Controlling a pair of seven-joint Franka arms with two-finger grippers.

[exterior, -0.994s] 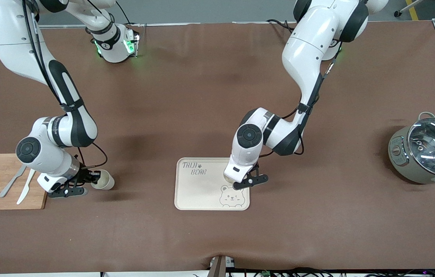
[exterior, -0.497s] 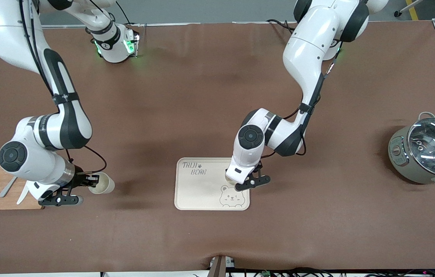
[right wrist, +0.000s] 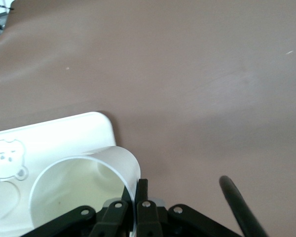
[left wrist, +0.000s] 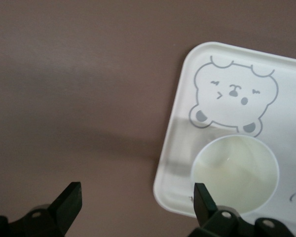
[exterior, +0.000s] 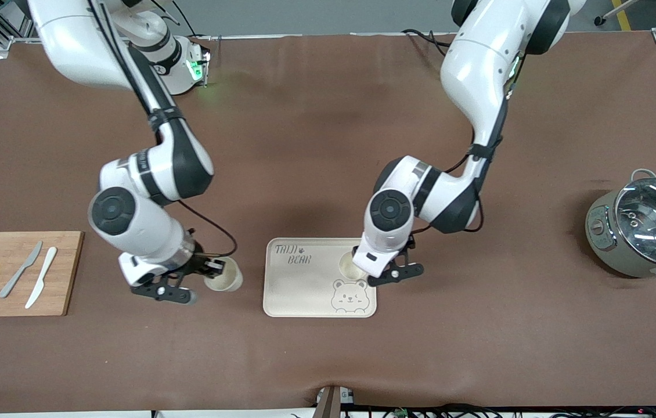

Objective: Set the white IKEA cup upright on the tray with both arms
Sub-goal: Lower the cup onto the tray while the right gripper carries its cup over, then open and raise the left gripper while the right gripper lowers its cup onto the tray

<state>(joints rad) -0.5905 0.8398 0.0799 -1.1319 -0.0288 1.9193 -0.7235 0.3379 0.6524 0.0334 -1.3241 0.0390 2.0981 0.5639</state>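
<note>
A cream tray [exterior: 299, 290] with a bear drawing lies mid-table. One white cup [exterior: 350, 269] stands upright on it, near the edge toward the left arm's end. My left gripper [exterior: 395, 271] is open and empty above that edge; in the left wrist view the gripper [left wrist: 136, 197] is over the tray [left wrist: 187, 89] rim beside the cup [left wrist: 235, 175]. My right gripper [exterior: 207, 270] is shut on the rim of a second white cup [exterior: 224, 276], held upright over the table next to the tray. The right wrist view shows the gripper [right wrist: 138, 190], cup [right wrist: 84, 192] and tray [right wrist: 54, 138].
A wooden cutting board [exterior: 67, 255] with two knives and lemon slices lies at the right arm's end. A lidded grey pot [exterior: 644, 226] stands at the left arm's end.
My right arm has carried its cup from beside the cutting board to just beside the tray. My left gripper has shifted a little off the cup on the tray, toward the left arm's end.
</note>
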